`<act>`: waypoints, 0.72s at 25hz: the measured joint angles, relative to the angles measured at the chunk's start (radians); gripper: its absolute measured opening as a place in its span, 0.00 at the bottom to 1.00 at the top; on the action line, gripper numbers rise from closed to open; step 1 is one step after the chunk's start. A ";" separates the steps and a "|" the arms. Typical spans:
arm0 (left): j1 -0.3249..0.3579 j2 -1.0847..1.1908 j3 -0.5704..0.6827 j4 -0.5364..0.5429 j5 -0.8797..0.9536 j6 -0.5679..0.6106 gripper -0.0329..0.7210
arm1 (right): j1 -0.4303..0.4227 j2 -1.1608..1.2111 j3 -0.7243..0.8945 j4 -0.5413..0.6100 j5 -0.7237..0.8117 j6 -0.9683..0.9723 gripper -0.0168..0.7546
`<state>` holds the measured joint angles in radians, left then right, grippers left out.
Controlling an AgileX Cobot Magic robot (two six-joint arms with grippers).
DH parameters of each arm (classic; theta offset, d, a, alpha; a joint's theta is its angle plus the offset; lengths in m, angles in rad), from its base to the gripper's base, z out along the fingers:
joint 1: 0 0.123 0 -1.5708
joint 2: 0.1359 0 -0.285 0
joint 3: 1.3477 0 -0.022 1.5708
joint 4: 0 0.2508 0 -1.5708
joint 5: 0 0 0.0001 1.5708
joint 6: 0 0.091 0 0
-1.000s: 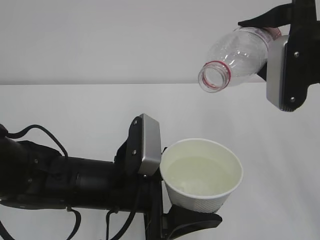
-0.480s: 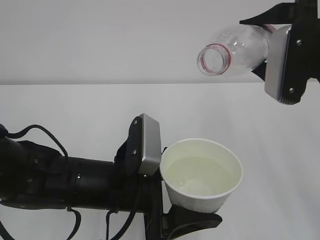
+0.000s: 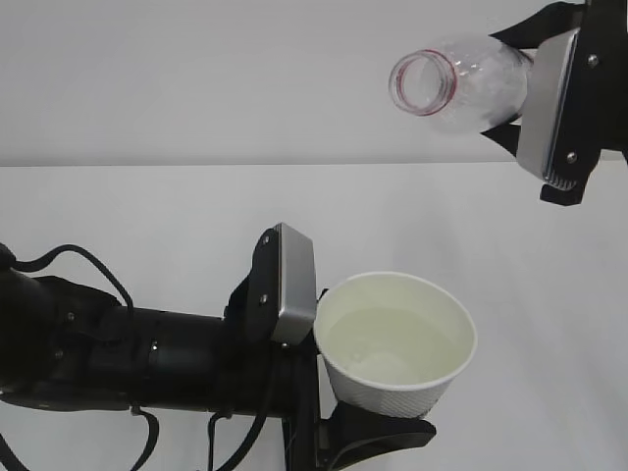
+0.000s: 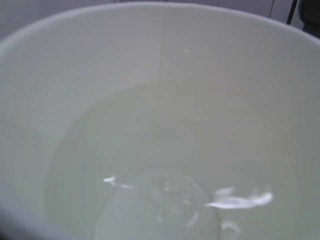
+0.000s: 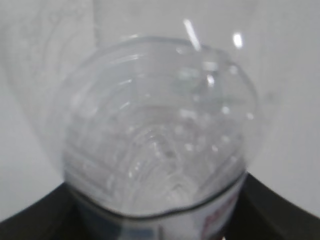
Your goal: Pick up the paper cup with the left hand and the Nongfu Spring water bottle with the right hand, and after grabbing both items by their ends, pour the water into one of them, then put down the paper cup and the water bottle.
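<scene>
**Cup holds the water, bottle raised with its mouth turned out**

The left claw [image 3: 378,432] grips the paper cup [image 3: 396,343] near its base, its black fingers pressed against the lower wall from either side, so it stands fairly wide, closed on the cup. The cup sits upright in the lower middle of the exterior view, held above the white tabletop [image 3: 118,206]. Its rolled rim is round and undented. The water [image 3: 392,343] lies inside as a pale, clear pool filling the lower part of the cup. In the left wrist view the cup's cream inside [image 4: 160,75] fills nearly the whole picture, and the water [image 4: 165,200] shows bright glints on its surface.

The right claw [image 3: 525,93] holds the Nongfu Spring water bottle [image 3: 461,83] by its bottom end at the upper right of the exterior view, well above the cup and off to its right. It is closed around the bottle's body, its fingers spread to the bottle's width. The bottle lies close to level, its open mouth with the red neck ring facing left and toward the camera. No cap is on it. In the right wrist view the clear ribbed bottle [image 5: 160,135] looms close and blurred, with a strip of the red-and-white label at the lower edge between the dark fingers. How much water remains inside, I cannot tell.
</scene>
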<state>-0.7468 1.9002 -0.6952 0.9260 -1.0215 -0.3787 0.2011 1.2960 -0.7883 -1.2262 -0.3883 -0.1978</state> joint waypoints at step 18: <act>0.000 0.000 0.000 0.000 0.000 0.000 0.81 | 0.000 0.000 0.000 -0.011 -0.002 0.139 0.64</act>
<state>-0.7468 1.9002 -0.6952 0.9260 -1.0215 -0.3787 0.2011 1.2960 -0.7883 -1.2372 -0.3900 -0.0586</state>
